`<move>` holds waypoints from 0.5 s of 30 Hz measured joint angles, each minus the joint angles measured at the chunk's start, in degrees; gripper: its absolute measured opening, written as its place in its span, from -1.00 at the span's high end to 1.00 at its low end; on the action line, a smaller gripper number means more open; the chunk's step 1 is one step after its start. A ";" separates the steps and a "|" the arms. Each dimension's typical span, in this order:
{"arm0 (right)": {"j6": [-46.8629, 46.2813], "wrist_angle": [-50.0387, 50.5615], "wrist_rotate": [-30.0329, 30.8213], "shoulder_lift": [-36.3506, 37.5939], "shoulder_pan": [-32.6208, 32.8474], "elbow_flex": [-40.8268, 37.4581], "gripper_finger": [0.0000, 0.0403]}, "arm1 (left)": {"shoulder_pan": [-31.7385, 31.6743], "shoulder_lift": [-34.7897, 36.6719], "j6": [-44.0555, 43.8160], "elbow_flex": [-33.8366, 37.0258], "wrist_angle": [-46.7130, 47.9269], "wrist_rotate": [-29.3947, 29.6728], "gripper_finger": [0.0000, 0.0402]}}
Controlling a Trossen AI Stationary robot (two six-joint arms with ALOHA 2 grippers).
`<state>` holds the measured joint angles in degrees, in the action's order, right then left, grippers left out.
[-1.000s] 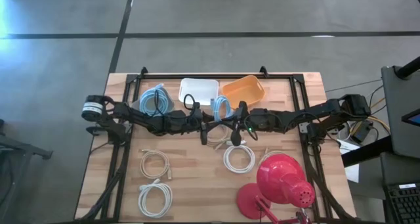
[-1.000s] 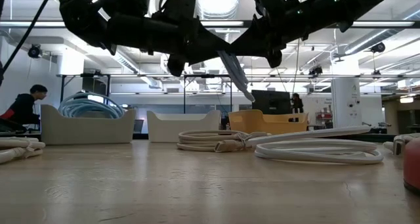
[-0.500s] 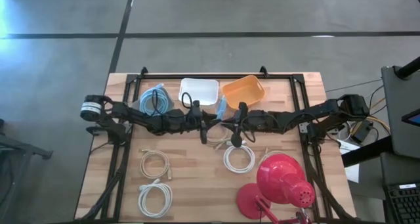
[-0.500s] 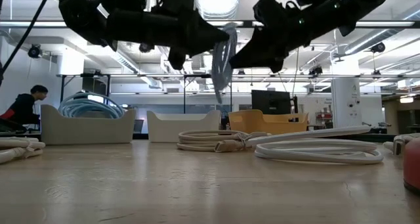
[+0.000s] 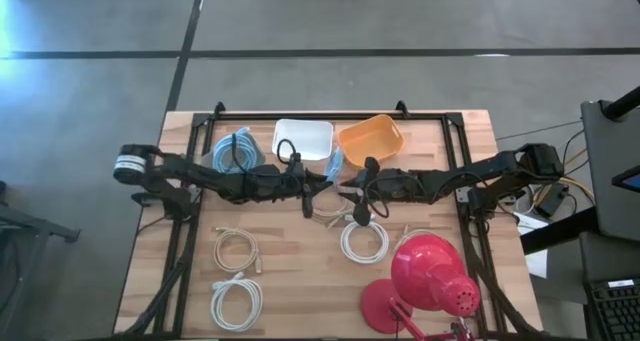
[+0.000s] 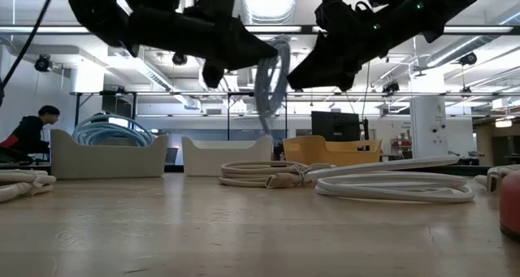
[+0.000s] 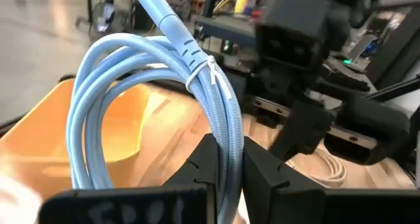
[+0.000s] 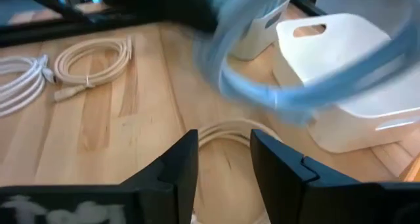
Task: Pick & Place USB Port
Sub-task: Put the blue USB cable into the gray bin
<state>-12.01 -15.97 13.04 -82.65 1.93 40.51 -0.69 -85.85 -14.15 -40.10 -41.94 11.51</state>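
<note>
The blue coiled cable hangs in the air above the middle of the counter, just in front of the white bin, pinched near its top by the left gripper, whose fingers are closed tight on the strands. In the low view the coil dangles well clear of the wood. Facing it from the other side, the right gripper has its fingers spread apart with nothing between them, the coil passing just ahead of them. To one side of the white bin stands the orange bin; to the other, a bin already holding blue cable. In front of the white bin, on the counter, lie several white cable coils, and farther off a red lamp. The hold takes only a few strands near the cable tie, so the coil could swing or slip as it travels; if let go while swinging, a loop might catch on the white bin's rim and hang half out. The two grippers are also very near each other, so a careless sweep could knock them together.
</note>
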 joint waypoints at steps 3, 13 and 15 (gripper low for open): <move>0.00 -0.03 -0.01 0.01 0.49 0.00 0.33 | -0.38 6.40 -2.64 0.00 10.84 0.11 0.82; 0.02 0.62 0.01 0.02 0.70 0.00 0.40 | -0.44 32.33 -14.27 0.07 52.72 2.47 0.81; 0.02 0.68 0.01 0.02 0.68 0.00 0.42 | -0.45 36.65 -16.08 0.07 60.60 3.49 0.81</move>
<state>-11.99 -15.30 13.06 -82.63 2.61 40.51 -1.15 -49.20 -30.22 -40.03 18.66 15.00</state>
